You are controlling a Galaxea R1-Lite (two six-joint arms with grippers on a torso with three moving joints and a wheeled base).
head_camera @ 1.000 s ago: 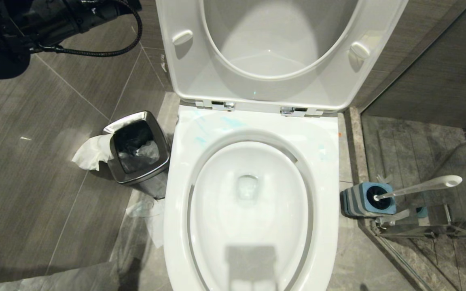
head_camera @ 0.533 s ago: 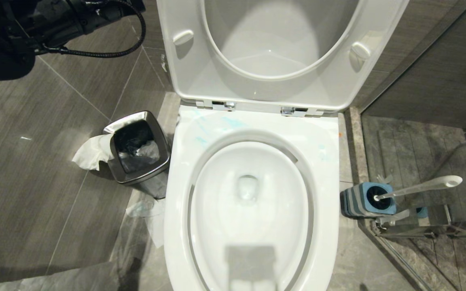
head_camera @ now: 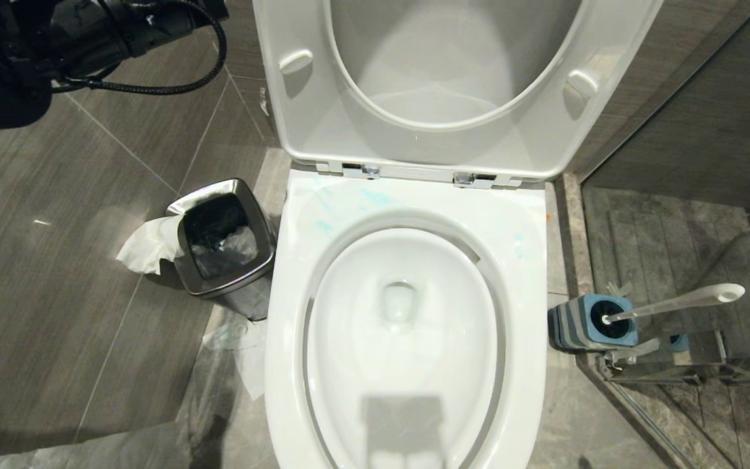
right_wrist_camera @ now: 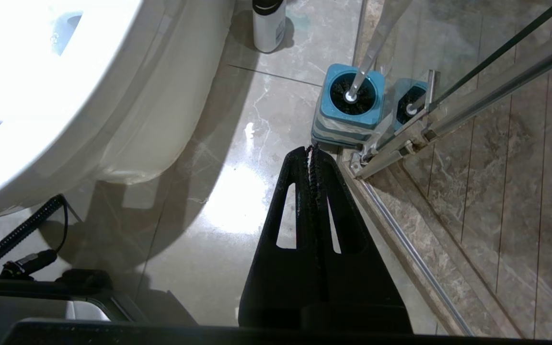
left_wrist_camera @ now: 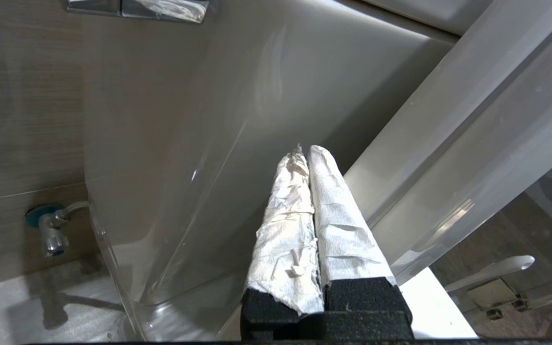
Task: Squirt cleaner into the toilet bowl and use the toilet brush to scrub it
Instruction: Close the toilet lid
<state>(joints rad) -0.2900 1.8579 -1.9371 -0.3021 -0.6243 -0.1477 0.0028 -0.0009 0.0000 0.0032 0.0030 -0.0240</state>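
The toilet bowl (head_camera: 407, 326) stands open, turquoise cleaner (head_camera: 333, 218) streaking its rim; the toilet brush (head_camera: 671, 304) sits in its holder (head_camera: 586, 322) alongside.

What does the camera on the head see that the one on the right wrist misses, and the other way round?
Only the head view shows the steel waste bin, the raised seat and lid and turquoise cleaner streaks on the rim. Only the right wrist view shows the shut right gripper above the floor and a white bottle beside the toilet. Both show the toilet bowl and the toilet brush standing in its blue-topped holder.
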